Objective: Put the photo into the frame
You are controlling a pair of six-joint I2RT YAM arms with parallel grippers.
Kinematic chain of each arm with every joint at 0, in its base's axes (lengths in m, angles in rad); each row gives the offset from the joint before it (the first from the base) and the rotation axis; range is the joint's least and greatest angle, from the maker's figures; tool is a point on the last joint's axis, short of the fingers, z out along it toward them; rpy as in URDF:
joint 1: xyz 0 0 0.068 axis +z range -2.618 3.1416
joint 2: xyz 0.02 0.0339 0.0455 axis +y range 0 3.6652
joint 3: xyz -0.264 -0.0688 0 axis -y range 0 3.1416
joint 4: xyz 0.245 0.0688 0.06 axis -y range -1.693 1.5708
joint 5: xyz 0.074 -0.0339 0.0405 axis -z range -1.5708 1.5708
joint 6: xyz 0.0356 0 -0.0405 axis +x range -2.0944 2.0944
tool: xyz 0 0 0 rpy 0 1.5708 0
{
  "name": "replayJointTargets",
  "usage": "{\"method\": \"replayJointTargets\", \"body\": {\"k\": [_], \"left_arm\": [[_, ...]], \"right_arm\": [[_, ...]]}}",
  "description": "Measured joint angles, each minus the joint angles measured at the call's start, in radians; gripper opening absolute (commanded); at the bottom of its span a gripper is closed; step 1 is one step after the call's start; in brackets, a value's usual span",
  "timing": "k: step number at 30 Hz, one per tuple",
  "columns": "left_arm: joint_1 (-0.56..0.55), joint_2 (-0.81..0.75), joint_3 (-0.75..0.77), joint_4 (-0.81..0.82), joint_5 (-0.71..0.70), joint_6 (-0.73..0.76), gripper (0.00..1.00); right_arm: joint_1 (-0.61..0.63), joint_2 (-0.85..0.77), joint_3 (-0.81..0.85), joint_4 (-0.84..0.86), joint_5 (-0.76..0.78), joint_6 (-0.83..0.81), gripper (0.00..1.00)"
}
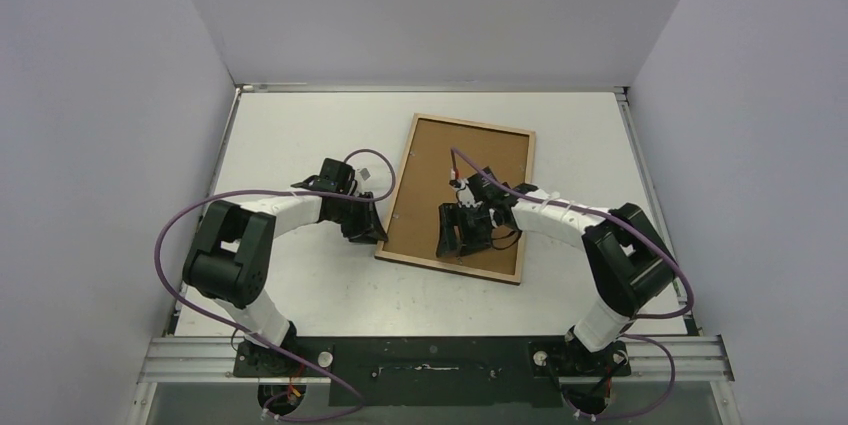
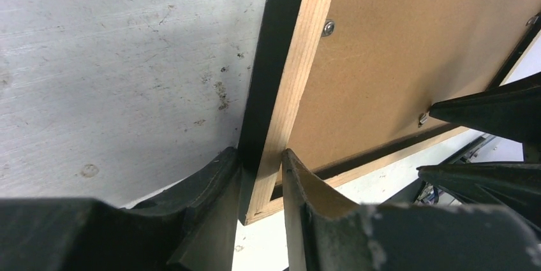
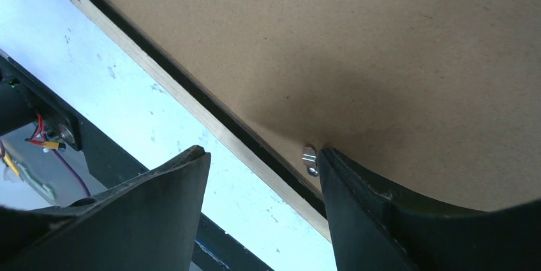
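- Left wrist view puts your left tool (image 2: 261,156) nearest. Its fingers are clenched across the rim of the frame (image 2: 300,73) beside the near left corner, one on the black outer side and one inside the wood.
- That thin rim is your only real hold. Judge the frame stiff and light, and likely to pivot if lifted from one corner.
- Your right tool (image 3: 258,156) is released and empty, with one finger beside a metal turn clip (image 3: 310,159) and the other over the worktop (image 3: 115,111).
- The frame lies back-up, mid-worktop, with the brown backing board (image 1: 440,160) seated in it. Flat and flush, the board probably offers no grip until the clips turn.
- The photo is not visible anywhere. Expect it to be thin, floppy and slick, best taken by an edge.
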Motion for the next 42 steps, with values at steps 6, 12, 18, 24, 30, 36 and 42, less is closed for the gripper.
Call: {"method": "replayJointTargets", "body": {"k": [6, 12, 18, 24, 30, 36, 42], "left_arm": [[0.0, 0.007, 0.004, -0.003, -0.004, -0.012, 0.21], [0.0, 0.011, 0.01, -0.011, -0.008, -0.03, 0.18], [0.0, 0.013, 0.013, -0.017, -0.012, -0.044, 0.17], [-0.002, 0.013, 0.014, -0.02, -0.016, -0.051, 0.18], [-0.007, 0.013, 0.014, -0.015, -0.019, -0.053, 0.2], [-0.013, 0.023, 0.019, -0.003, -0.016, -0.052, 0.27], [-0.018, 0.059, 0.074, -0.026, -0.027, -0.051, 0.38]], "right_arm": [[0.01, 0.02, 0.009, 0.011, -0.045, -0.007, 0.62], [0.011, 0.037, 0.009, 0.019, -0.111, -0.021, 0.62], [0.011, 0.046, 0.009, 0.015, -0.156, -0.049, 0.62], [0.011, 0.053, 0.019, -0.01, -0.171, -0.073, 0.61], [0.011, 0.045, 0.024, -0.021, -0.14, -0.046, 0.63], [0.011, -0.02, 0.024, 0.011, 0.002, -0.012, 0.64], [-0.051, -0.19, 0.019, 0.009, 0.248, 0.041, 0.7]]}}
